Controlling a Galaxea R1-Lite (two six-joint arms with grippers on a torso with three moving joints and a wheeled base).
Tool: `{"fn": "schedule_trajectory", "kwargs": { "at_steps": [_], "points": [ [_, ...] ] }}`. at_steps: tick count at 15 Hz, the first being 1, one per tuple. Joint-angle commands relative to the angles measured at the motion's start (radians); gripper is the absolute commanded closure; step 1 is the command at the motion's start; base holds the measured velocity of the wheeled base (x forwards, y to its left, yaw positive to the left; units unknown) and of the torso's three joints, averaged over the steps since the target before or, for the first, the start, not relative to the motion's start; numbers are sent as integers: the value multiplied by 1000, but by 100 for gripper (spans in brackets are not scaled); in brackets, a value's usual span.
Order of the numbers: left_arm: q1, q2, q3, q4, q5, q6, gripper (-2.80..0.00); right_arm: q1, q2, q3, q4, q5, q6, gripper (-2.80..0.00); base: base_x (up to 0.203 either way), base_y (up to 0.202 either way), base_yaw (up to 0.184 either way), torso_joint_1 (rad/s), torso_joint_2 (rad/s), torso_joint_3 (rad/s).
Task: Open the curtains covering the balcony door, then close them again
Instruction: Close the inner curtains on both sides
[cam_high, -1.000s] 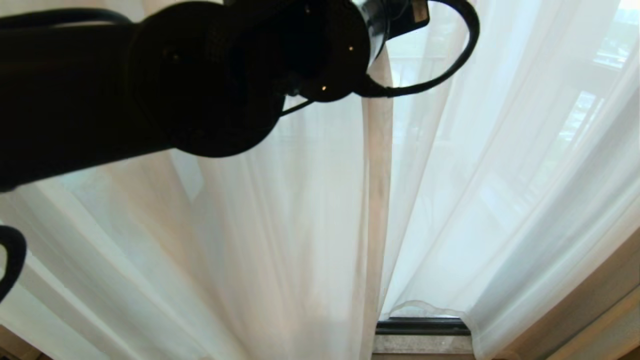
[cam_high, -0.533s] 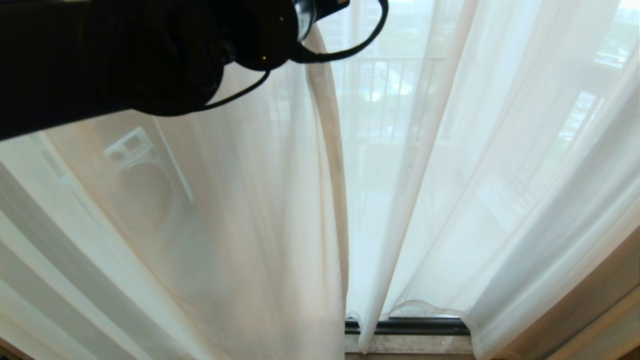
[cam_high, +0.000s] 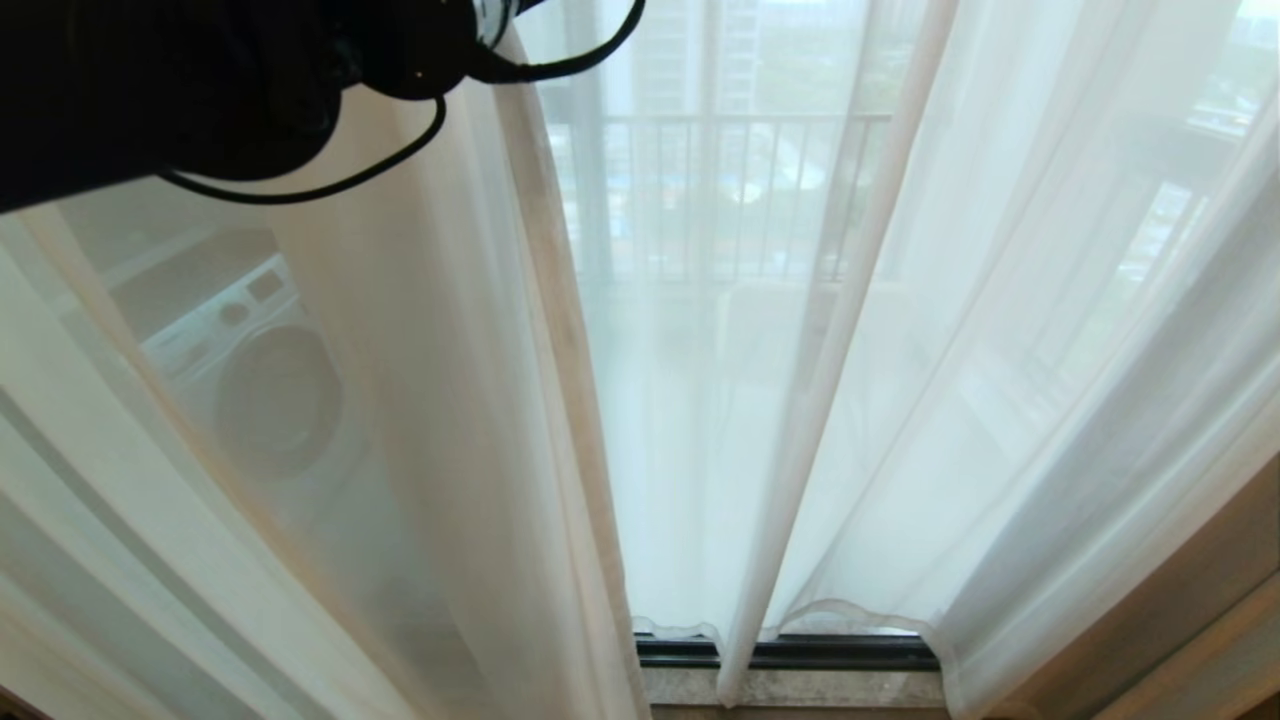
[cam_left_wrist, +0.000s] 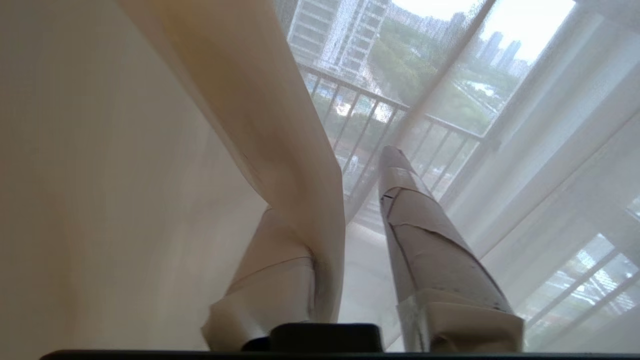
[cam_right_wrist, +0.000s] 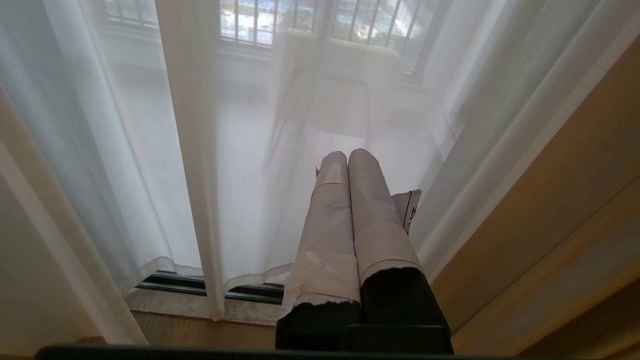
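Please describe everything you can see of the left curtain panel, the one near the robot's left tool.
The left curtain panel is sheer, cream-white fabric hanging in long folds, thin enough that a washing machine shows through it. Its thicker hemmed inner edge runs diagonally from the top down to the dark door track. It is drawn toward the robot's left, but with no open gap yet to the right panel. In the left wrist view the edge lies between the parted fingers of the left tool, draped against one finger.

Sheer matt white cloth for the curtains (cam_high: 1000, 330), dull paper-like tape round the left gripper (cam_left_wrist: 350, 200) fingers, dark smooth metal along the door track (cam_high: 830, 652).
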Motion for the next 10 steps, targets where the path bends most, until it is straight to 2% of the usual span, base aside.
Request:
{"fn": "schedule_trajectory", "kwargs": {
  "at_steps": [1,4,7,10],
  "points": [
    [5,-16,0,-1,8,-2,-280,0,0,0,-1,0,-1,0,0,0,0,0,0,0],
    [4,-59,52,1,35,-4,-280,0,0,0,-1,0,-1,0,0,0,0,0,0,0],
    [16,-107,93,8,103,-1,-280,0,0,0,0,0,-1,0,0,0,0,0,0,0],
    [31,-223,238,15,151,14,-280,0,0,0,-1,0,-1,0,0,0,0,0,0,0]
  ]
}}
